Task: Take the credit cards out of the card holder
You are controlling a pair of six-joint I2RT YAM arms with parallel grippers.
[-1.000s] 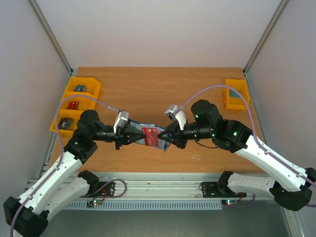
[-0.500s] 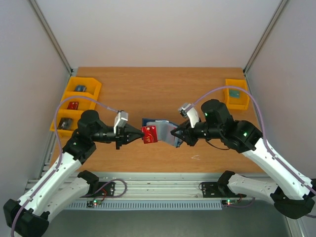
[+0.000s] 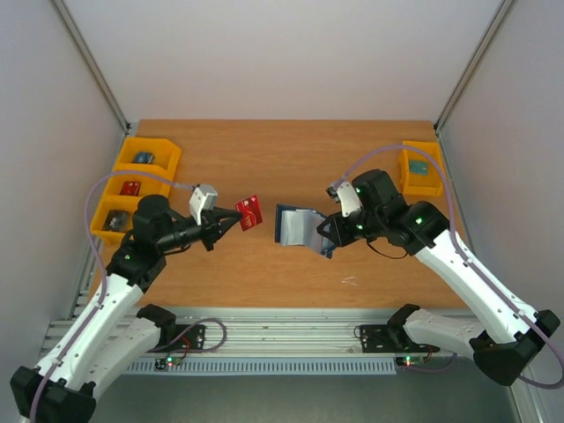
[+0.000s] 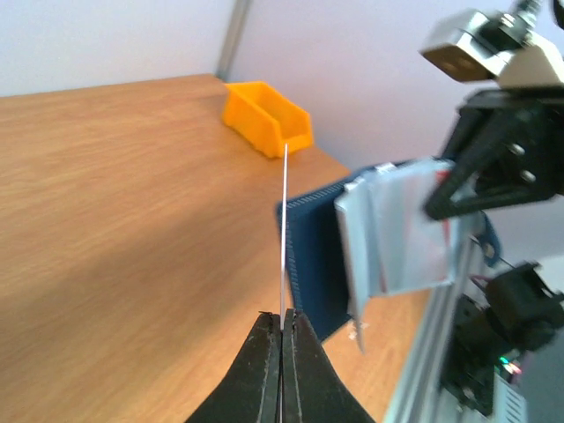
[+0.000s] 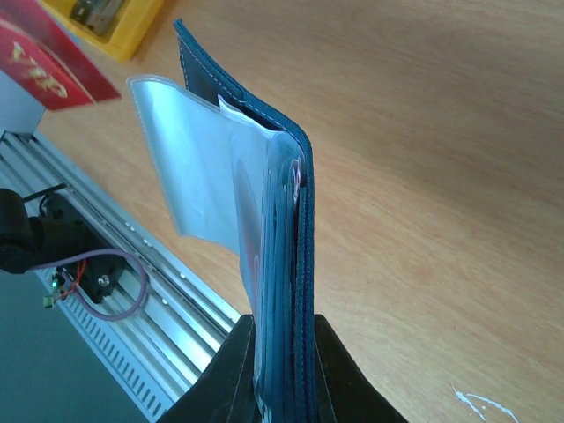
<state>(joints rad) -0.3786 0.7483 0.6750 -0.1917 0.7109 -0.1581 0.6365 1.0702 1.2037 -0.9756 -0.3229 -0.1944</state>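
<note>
My left gripper is clamped on one red credit card, held above the surface left of centre. The card holder lies to its right, apart from it. My right gripper pinches it at one end, and its sleeves fan out toward the left arm. I count one holder and more than one card out. I cannot count the cards inside.

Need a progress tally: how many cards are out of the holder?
More than 1: cards in the yellow bins and a red card in the left hand, clear of the holder. More may hide inside it.
</note>
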